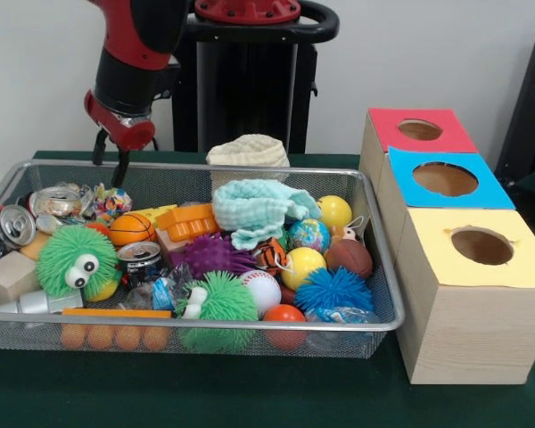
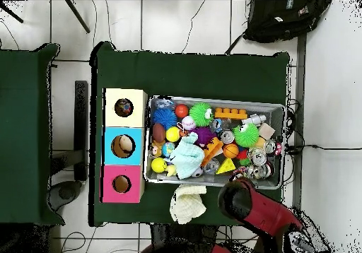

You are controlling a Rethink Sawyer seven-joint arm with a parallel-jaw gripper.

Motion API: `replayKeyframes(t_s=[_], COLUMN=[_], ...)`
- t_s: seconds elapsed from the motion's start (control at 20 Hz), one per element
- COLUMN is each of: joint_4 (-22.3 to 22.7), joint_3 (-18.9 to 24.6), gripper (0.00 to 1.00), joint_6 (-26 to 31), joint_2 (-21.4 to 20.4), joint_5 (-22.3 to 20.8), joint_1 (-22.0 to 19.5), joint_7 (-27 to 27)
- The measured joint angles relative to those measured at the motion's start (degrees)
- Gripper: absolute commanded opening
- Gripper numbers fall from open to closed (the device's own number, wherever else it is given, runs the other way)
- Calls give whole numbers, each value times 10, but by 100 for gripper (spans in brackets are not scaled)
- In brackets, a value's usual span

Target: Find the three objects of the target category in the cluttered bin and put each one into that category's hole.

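Note:
The cluttered bin (image 1: 187, 326) is a wire-mesh basket full of balls, crushed cans, spiky toys, blocks and a light blue cloth (image 1: 263, 207). It also shows in the overhead view (image 2: 212, 99). The yellow-surround hole (image 1: 481, 245) tops the nearest wooden box, right of the bin; in the overhead view (image 2: 124, 107) something dark lies inside it. My gripper (image 1: 111, 157) hangs just inside the bin's far left rim, above the cans (image 1: 58, 201). Its two fingers stand apart and hold nothing. In the overhead view the arm (image 2: 244, 197) hides the gripper.
A blue-surround hole (image 1: 444, 179) and a red-surround hole (image 1: 419, 130) stand behind the yellow one. A cream cloth (image 1: 247, 150) lies on the green table behind the bin. The robot's black pedestal (image 1: 245, 80) stands behind it.

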Motion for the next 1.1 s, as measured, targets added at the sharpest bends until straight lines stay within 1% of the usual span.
replayKeyframes(t_s=[0.2,0.4,0.65,1.1], joint_4=[-2,-6,-12,-30], joint_3=[0,0,4,45], gripper=[100,100,100,100], joint_6=[-26,-60,-85,-89], joint_2=[10,31,52,66], joint_5=[0,0,0,0], joint_1=[-7,-10,-16,-62], joint_7=[0,0,0,0])
